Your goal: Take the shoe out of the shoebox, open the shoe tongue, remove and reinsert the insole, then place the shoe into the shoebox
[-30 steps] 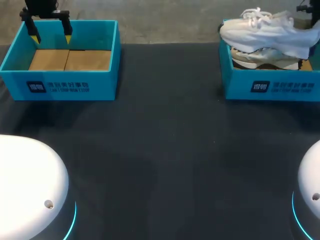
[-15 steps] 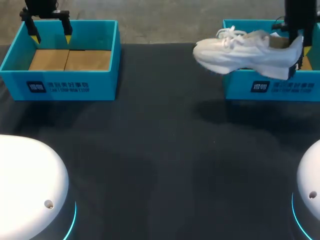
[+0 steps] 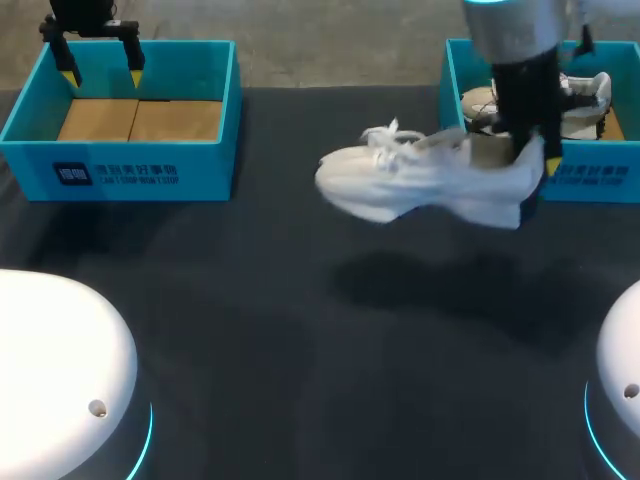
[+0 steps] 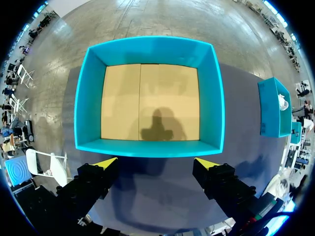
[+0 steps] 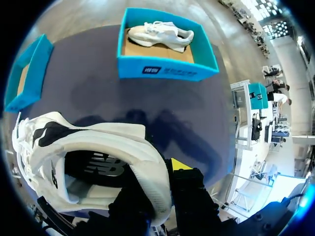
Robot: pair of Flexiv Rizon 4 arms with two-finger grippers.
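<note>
Above the counter (image 3: 300,340), clear of the shoebox (image 3: 600,182), my right gripper (image 5: 162,184) is clamped on the heel of the white shoe (image 3: 420,185), mid-air. Take-out step, I'd say; next, set it down where my wide-open left gripper (image 4: 155,164) can reach it.

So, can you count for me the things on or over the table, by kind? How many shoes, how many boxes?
White shoes: 2 (lifted shoe, second shoe lying in the right shoebox)
Teal shoeboxes: 2 (left shoebox, holding no shoe, and the right shoebox)
Total: 4
</note>
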